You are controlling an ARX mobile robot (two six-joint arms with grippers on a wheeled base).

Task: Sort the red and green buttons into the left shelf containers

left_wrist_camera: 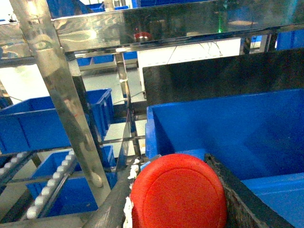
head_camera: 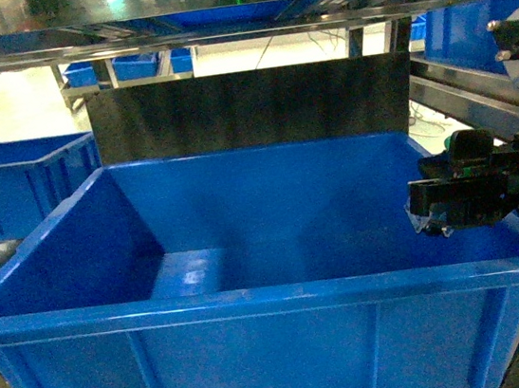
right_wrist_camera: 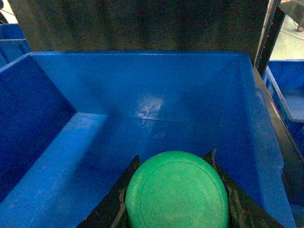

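Observation:
In the left wrist view the red button (left_wrist_camera: 178,192) fills the gap between the dark fingers of my left gripper (left_wrist_camera: 175,160), which is shut on it. It sits just in front of the near left corner of a deep blue container (left_wrist_camera: 228,128). My right gripper (right_wrist_camera: 173,156) is shut on the green button (right_wrist_camera: 176,192), held above the inside of the same container (right_wrist_camera: 142,80). From the head camera, the right gripper (head_camera: 431,212) hovers over the right side of the container (head_camera: 254,300). Neither the red button nor the left gripper shows in the head view.
A steel shelf post (left_wrist_camera: 61,95) stands close on the left of the left gripper, with a roller track (left_wrist_camera: 47,180) below it. More blue bins (head_camera: 10,188) sit to the left. A dark panel (head_camera: 248,109) backs the container, under a steel shelf (head_camera: 217,18).

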